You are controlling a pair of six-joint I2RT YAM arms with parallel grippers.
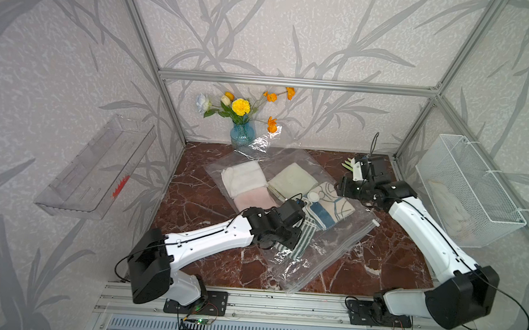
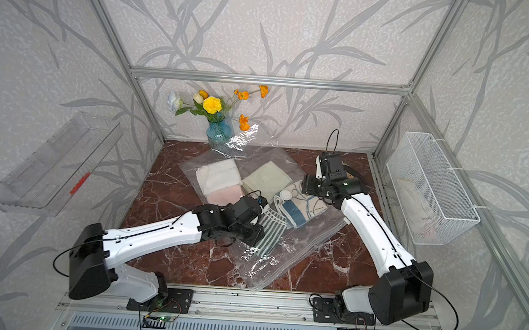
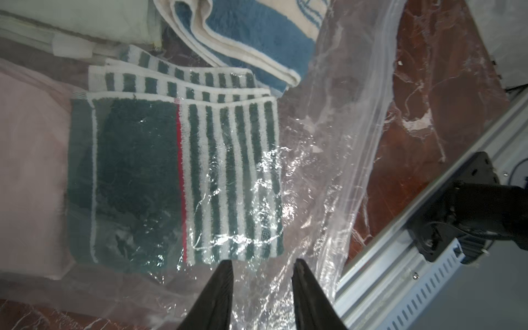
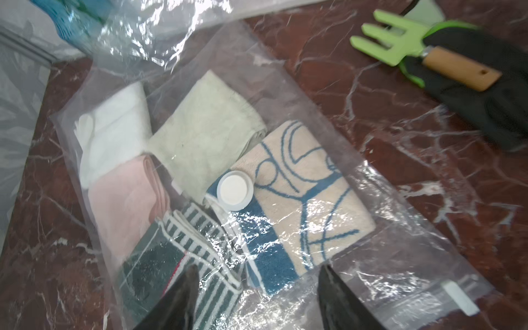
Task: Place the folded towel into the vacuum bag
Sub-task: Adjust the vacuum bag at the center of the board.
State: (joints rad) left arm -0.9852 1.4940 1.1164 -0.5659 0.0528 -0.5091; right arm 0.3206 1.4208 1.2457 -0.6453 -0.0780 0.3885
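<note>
Danger: with my left gripper (image 3: 263, 261) and right gripper (image 4: 258, 267) spread empty, I may snag the vacuum bag (image 4: 380, 257) and pull out the seemingly inserted striped towel (image 3: 228, 177).

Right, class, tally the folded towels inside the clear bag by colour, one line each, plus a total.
White towel: 1
Pale green towel: 1
Pink towel: 1
Green striped towel: 1
Blue and cream towel: 1
Total: 5

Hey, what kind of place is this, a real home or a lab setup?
Probably a robot test booth dressed like a home: a left arm and right arm bolted to a metal rail, an aluminium frame holding leaf-patterned wallpaper panels, and a vase of flowers on a marble-look tabletop.
</note>
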